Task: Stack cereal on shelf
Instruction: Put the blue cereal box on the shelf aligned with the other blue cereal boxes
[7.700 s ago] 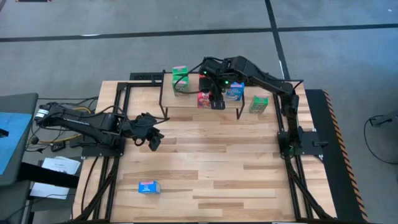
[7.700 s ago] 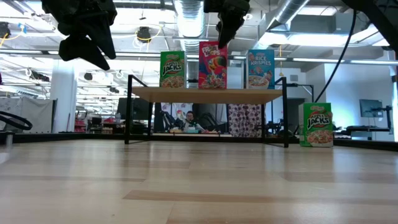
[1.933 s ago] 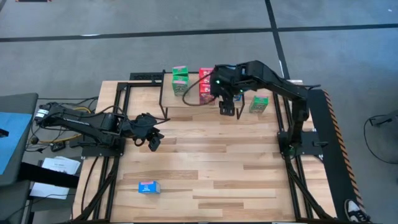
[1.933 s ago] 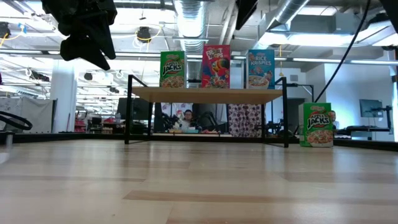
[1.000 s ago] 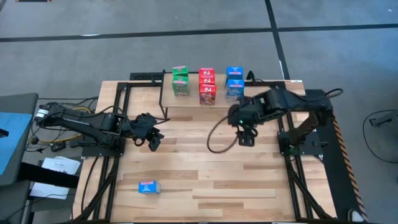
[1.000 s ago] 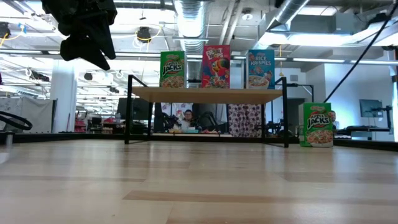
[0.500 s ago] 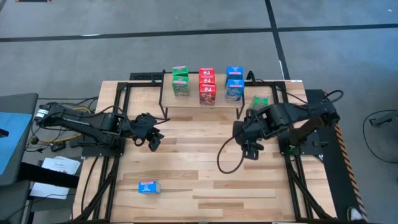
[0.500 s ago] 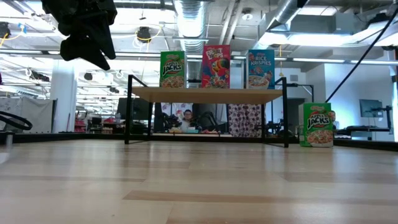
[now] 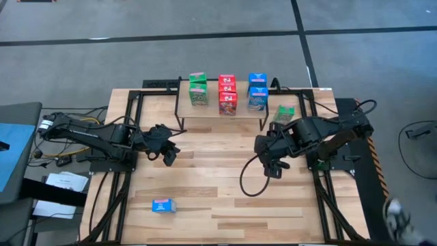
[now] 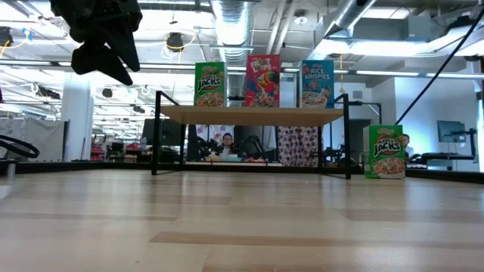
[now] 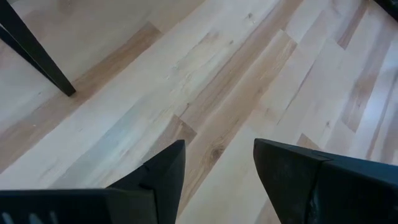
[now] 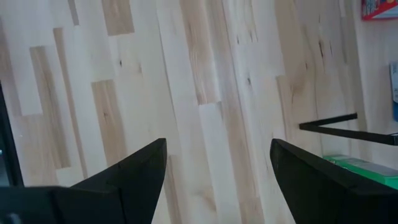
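The shelf (image 9: 212, 111) stands at the table's far side on thin black legs. On it a green (image 10: 210, 84), a red (image 10: 262, 80) and a blue cereal box (image 10: 317, 84) stand upright in a row. Another green box (image 9: 283, 113) stands on the table right of the shelf. A blue box (image 9: 163, 205) lies flat near the front left. My right gripper (image 9: 272, 169) hangs open above the table, nearer than the shelf's right end, with nothing between its fingers (image 12: 217, 155). My left gripper (image 9: 167, 156) waits open over the table's left part.
A black cable (image 9: 249, 179) loops down from my right arm over the table's middle. The shelf's black leg (image 12: 329, 127) and the green box (image 12: 367, 167) show beyond my right fingers. Bare wooden tabletop (image 9: 218, 205) lies between the two grippers and toward the near edge.
My right gripper has gone away from the shelf toward the table's near edge at about the same height, staying open and holding nothing. Its arm now partly reaches over the green box beside the shelf. The red box on the shelf has shifted slightly; the other boxes have not moved.
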Available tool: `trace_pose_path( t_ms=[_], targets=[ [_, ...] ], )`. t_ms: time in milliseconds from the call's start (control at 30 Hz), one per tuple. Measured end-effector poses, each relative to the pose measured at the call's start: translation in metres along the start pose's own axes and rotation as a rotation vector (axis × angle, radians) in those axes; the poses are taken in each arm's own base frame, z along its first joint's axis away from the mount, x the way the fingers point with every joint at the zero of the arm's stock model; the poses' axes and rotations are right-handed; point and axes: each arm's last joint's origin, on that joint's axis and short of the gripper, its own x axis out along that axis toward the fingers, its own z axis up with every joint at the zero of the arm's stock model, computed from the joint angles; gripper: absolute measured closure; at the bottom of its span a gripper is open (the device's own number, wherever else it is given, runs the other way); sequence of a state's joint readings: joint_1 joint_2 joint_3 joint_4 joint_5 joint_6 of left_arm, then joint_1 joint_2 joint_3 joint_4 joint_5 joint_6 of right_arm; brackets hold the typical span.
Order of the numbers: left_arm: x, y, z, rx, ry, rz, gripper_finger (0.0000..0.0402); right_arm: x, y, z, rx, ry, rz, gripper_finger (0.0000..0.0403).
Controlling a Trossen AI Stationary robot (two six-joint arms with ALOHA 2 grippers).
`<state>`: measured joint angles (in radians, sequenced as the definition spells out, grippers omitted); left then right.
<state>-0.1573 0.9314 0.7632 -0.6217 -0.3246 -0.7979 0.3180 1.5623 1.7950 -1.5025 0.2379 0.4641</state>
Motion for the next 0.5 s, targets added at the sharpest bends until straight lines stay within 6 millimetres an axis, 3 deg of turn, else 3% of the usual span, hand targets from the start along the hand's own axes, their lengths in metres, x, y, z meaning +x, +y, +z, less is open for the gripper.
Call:
trace_pose_path(
  t_ms=[500],
  targets=[
    [-0.0023, -0.0075, -0.0085, 0.051, 0.206, -0.203, 0.0223, 0.0, 0.0007, -0.0002, 0.005, -0.001, 0.001, 0.0092]
  ],
)
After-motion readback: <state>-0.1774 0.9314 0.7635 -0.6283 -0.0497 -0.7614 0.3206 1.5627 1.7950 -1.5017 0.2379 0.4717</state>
